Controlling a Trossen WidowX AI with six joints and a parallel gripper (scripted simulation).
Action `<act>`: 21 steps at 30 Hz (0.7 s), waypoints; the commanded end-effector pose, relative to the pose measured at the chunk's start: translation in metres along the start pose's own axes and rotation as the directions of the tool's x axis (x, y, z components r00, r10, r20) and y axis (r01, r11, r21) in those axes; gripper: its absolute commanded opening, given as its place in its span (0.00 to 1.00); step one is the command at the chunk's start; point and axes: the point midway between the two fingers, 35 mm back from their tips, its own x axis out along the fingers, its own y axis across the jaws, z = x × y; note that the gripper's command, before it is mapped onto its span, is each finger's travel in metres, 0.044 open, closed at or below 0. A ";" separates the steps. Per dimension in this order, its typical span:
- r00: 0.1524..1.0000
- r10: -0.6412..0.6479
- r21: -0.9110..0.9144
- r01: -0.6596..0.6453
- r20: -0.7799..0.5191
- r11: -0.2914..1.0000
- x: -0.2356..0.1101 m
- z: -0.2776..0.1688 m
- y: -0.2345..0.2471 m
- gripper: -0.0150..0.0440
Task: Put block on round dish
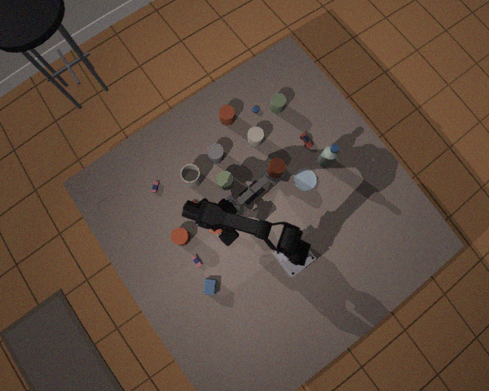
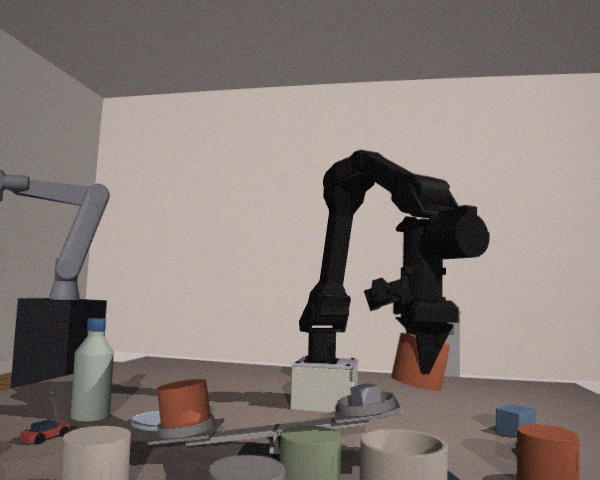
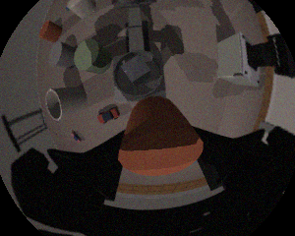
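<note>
Orange, grey and muted pastels on a grey-brown mat

The black gripper (image 2: 427, 356) gripped an orange cup (image 2: 419, 367); below and beside it a grey block (image 2: 365, 394) sat on the grey balance (image 2: 269, 432), whose far end bore a second orange cup (image 2: 183, 403). Past that lay the pale blue dish (image 1: 305, 180) and a pale green bottle (image 2: 92, 372) with a blue cap. A blue cube (image 2: 515, 419) sat on the gripper's other side, on the mat.
</note>
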 end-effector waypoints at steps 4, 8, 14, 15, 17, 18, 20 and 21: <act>1.000 0.000 0.006 0.000 -0.009 1.000 0.027 -0.038 -0.022 0.25; 1.000 0.000 0.006 0.000 -0.012 1.000 0.041 -0.056 -0.037 0.25; 1.000 0.000 0.006 0.000 -0.013 1.000 0.048 -0.063 -0.043 0.25; 1.000 0.000 0.006 0.000 -0.013 1.000 0.050 -0.063 -0.043 0.25; 1.000 0.000 0.006 0.000 -0.013 1.000 0.057 -0.063 -0.043 0.25; 1.000 0.000 0.006 0.000 -0.013 1.000 0.062 -0.063 -0.043 0.25; 1.000 0.000 0.006 0.000 -0.013 1.000 0.075 -0.063 -0.043 0.25; 1.000 0.000 0.006 0.000 -0.013 1.000 0.081 -0.063 -0.043 0.25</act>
